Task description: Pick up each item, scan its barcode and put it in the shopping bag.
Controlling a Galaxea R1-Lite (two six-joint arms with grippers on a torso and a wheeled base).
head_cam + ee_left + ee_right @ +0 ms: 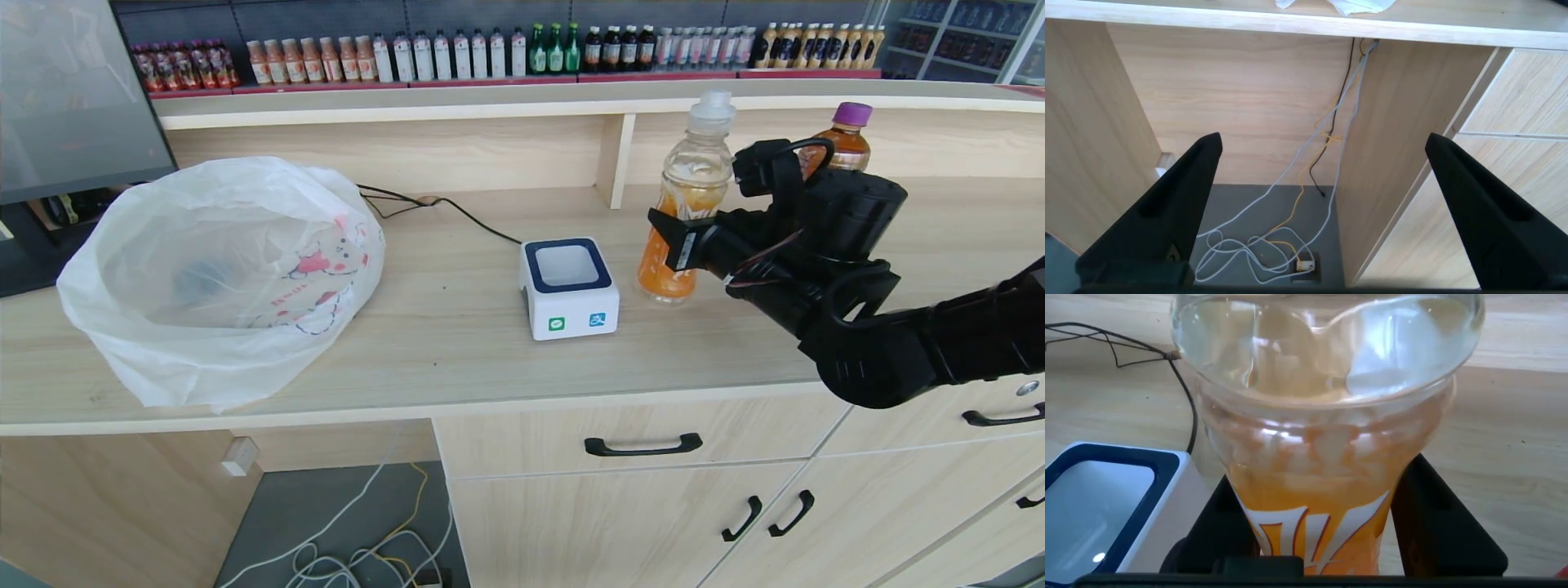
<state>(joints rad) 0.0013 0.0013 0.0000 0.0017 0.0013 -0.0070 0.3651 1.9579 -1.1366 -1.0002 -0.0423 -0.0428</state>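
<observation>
The clear plastic bottle of orange drink with a white cap (pixel 694 175) stands toward the right end of the counter (pixel 457 351). Its base looks to be on the wood, and the right gripper (pixel 709 214) has its jaws closed round the waist. So the pick looks barely begun, with lifting, scanning and bagging all left.

Just beside it sits the white cube scanner with a blue-rimmed window (pixel 569 286). The filmy white shopping bag (pixel 163 343) gapes at the left end. A purple-capped brown bottle (pixel 849 135) waits near the back edge. The left gripper (pixel 1323 220) hangs just off the counter's front edge, jaws wide.

Glossy clear plastic bottle (pixel 694 175), matt wood counter (pixel 457 343)
</observation>
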